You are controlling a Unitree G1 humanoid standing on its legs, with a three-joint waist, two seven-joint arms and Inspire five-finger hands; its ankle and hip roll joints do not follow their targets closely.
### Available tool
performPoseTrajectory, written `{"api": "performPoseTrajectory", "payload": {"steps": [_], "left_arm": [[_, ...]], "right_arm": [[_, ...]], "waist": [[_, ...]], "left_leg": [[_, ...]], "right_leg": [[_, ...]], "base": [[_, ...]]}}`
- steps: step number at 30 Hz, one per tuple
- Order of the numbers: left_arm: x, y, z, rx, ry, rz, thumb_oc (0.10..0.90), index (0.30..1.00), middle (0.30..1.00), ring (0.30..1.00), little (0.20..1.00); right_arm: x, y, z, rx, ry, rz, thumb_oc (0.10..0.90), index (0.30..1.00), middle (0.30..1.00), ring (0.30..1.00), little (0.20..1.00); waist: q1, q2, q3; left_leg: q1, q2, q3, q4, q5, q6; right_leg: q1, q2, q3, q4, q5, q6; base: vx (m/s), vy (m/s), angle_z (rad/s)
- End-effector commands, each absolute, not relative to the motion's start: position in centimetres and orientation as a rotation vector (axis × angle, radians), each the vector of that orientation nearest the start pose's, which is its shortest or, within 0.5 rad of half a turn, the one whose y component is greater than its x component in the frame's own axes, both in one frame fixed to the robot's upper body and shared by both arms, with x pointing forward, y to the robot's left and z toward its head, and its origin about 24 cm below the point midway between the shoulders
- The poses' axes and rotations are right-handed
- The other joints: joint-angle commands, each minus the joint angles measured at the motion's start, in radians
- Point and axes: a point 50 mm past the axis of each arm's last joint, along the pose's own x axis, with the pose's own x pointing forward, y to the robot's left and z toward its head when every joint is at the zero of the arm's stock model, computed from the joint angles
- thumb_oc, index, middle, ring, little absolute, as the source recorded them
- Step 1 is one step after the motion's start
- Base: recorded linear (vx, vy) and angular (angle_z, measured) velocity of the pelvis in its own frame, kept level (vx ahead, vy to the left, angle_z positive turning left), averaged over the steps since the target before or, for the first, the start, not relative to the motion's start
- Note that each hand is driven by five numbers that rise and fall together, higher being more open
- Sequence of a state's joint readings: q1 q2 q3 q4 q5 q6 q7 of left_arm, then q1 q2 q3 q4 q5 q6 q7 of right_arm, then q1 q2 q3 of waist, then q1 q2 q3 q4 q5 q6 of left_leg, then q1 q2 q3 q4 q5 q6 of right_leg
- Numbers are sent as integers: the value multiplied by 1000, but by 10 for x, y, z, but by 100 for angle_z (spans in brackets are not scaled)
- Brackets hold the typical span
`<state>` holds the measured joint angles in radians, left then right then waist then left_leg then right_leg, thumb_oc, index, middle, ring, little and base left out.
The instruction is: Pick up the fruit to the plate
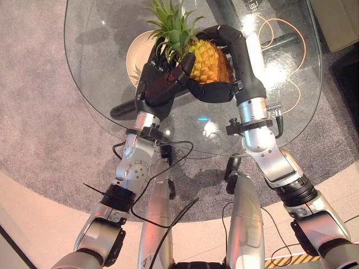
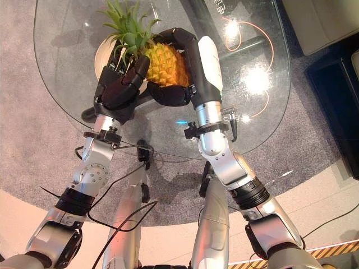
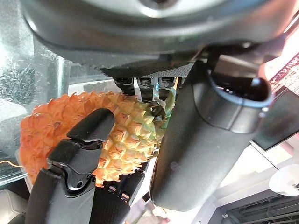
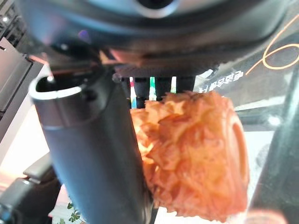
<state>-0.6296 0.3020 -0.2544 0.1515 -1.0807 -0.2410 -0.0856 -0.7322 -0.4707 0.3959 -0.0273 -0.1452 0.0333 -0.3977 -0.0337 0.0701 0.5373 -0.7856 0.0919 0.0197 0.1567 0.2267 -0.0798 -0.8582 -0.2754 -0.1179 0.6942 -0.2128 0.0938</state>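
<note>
— Across the middle of the eye views runs the near rim of the glass table, and well above it our two hands meet around the pineapple.

— How are we holding it?

— Our left hand is open around the leafy end, thumb laid over the fruit's skin, as its wrist view shows. Our right hand cups the fat end from below, fingers wrapped over the far side. So only the right is closed on the pineapple, which sits near the upper middle of the frame, beside the plate and partly overlapping its right edge.

— What could go wrong?

— We judge the grip depends on our right hand pressing inward. If it eases off while moving, the fruit could roll out and drop onto the glass. The leaves give poor purchase, so the left side looks the weaker hold. The fruit is lifted clear of the table.

— Room to move?

— The plate lies just to the upper left, a short shift away. The table's left rim curves close behind the plate, so overshooting that way risks the edge. An orange cable lies upper right, well apart.
</note>
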Motion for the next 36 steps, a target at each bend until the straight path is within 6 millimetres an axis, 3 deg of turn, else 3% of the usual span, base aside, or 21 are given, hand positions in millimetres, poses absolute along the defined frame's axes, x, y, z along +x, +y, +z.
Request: {"api": "performPoseTrajectory", "payload": {"steps": [1, 36], "left_arm": [[304, 96, 290, -569, -916, -775, 800, 900, 900, 900, 900], [305, 115, 287, -875, -959, -555, 800, 900, 900, 900, 900]], "right_arm": [[304, -93, 279, -485, -970, -3, 100, 300, 300, 300, 200], [280, -61, 298, -698, -1200, 173, 100, 300, 300, 300, 200]], "waist": [[15, -32, -17], [36, -33, -17]], "left_leg": [[48, 20, 27, 163, -199, -1], [35, 5, 12, 165, -194, -3]], "right_leg": [[80, 13, 38, -315, 246, 47], [84, 8, 20, -326, 247, 49]], "base": [[0, 0, 0], [0, 0, 0]]}}
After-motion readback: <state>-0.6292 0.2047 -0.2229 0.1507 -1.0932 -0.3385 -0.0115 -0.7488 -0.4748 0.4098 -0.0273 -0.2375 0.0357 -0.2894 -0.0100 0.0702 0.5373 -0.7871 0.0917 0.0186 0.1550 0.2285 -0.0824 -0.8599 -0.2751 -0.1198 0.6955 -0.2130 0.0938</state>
